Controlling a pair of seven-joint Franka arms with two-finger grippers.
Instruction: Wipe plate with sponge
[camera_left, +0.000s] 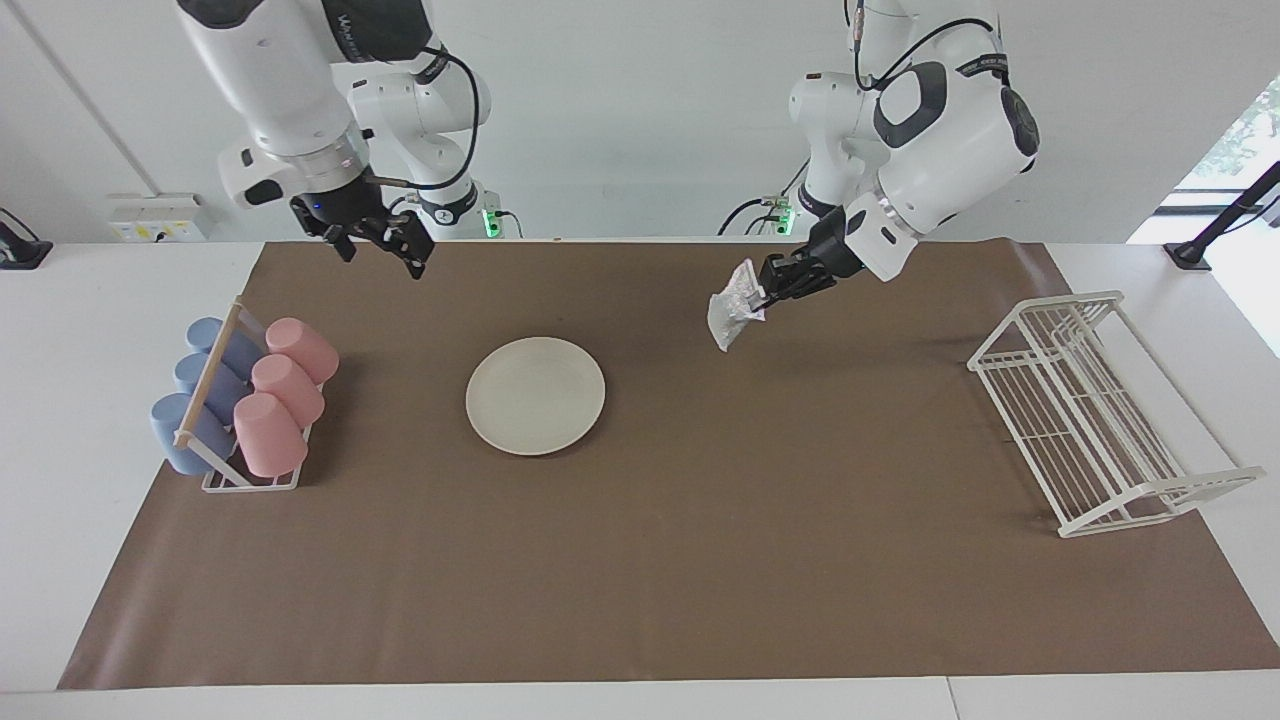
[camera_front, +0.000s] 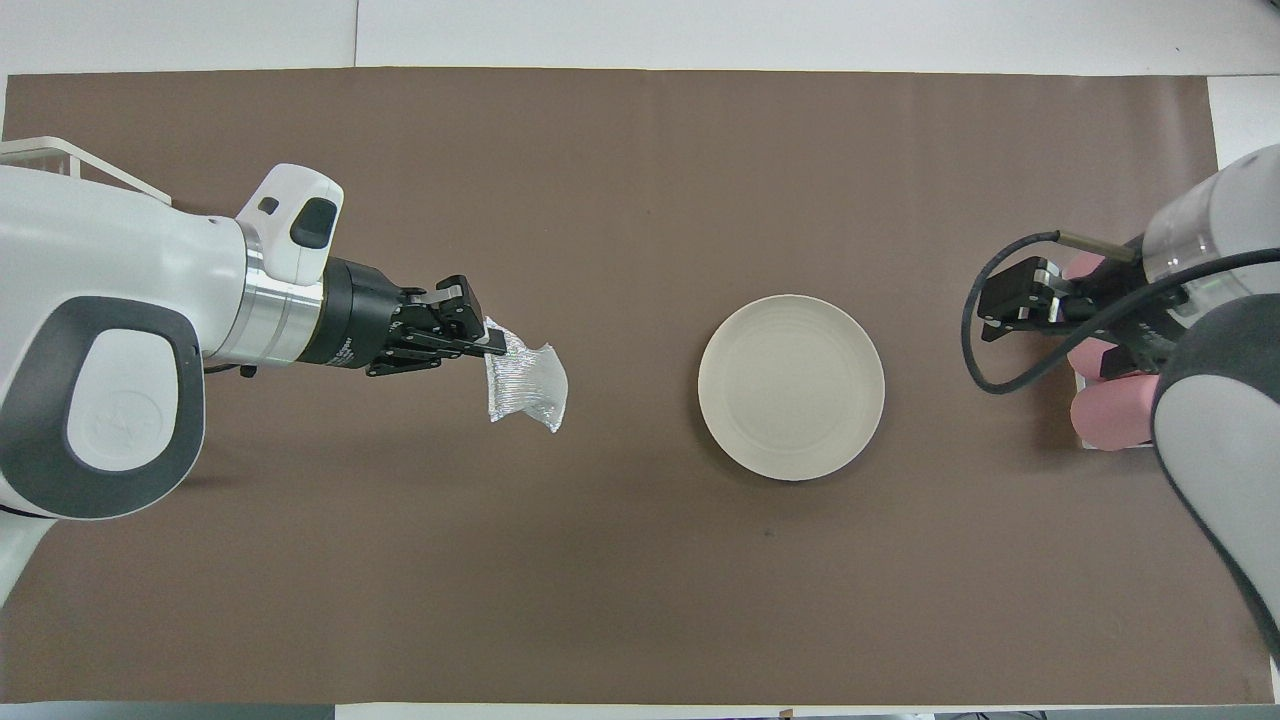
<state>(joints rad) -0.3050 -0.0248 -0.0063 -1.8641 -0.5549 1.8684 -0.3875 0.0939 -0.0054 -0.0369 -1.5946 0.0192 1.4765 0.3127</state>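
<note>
Cup rack (camera_left: 245, 400) beside plate (camera_left: 535, 395)

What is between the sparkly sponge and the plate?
Nothing. Between the sponge and the plate only bare brown mat shows, clearest in the overhead view.

the left gripper (camera_front: 492, 343) is clamped on one edge of the sponge (camera_front: 526, 386), which hangs over bare brown mat (camera_front: 600, 180) toward the left arm's end of the table, well apart from the plate (camera_front: 791, 386). the right gripper (camera_front: 1005, 300), fingers spread, is over the mat's edge beside the pink cups (camera_front: 1110, 420).
</note>
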